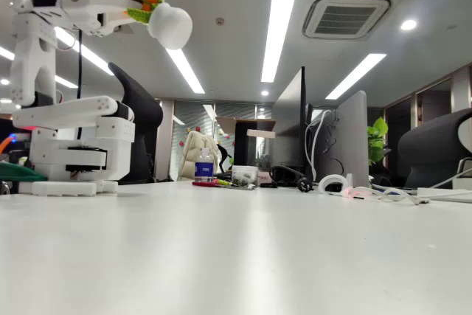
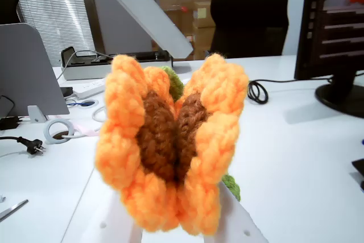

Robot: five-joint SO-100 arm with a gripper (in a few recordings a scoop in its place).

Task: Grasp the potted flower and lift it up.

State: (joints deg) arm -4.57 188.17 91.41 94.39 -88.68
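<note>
- The potted flower (image 1: 156, 11) hangs high above the tabletop (image 1: 243, 248), tipped sideways with its white pot pointing right in the fixed view.
- The end effector (image 2: 176, 211) is clenched on the bloom itself, folding the petals together, so the lift looks done.

A white tabletop (image 1: 243, 256) carries the scene, its near stretch bare in the fixed view. The arm's white base (image 1: 70, 186) stands on it at the left. To the right of the base, further back, stand a small bottle with a blue label (image 1: 204, 164), then a black cable coil (image 1: 289, 176), a white ring-shaped item (image 1: 333, 183) and two monitors, a dark one seen at a slant and a grey one (image 1: 346, 138) seen from behind
</note>
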